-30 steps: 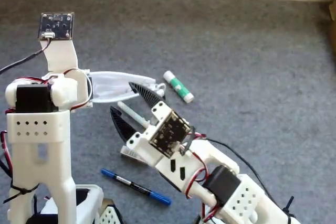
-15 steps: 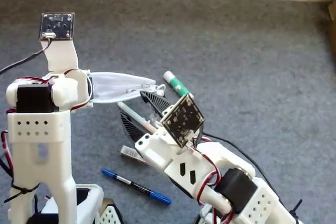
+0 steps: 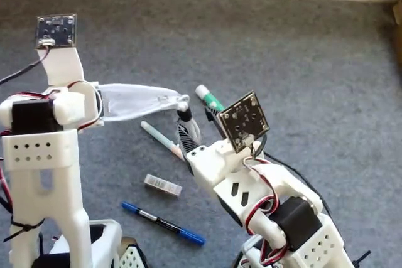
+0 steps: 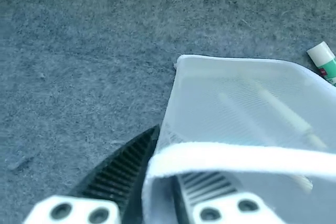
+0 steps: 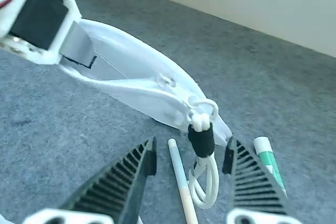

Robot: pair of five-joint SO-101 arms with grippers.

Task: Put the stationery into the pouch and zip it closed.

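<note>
You have one pouch (image 3: 135, 100), left of centre; left gripper (image 4: 163, 171) clamped on its left end. Right gripper (image 5: 190, 149) fingers wide, straddling zipper pull (image 5: 202, 140). Four items loose on carpet (image 3: 314, 61): pale pen (image 3: 160, 137), blue pen (image 3: 162, 223), glue stick (image 3: 209, 99), small white block (image 3: 162, 184). Open carpet far and right.
</note>
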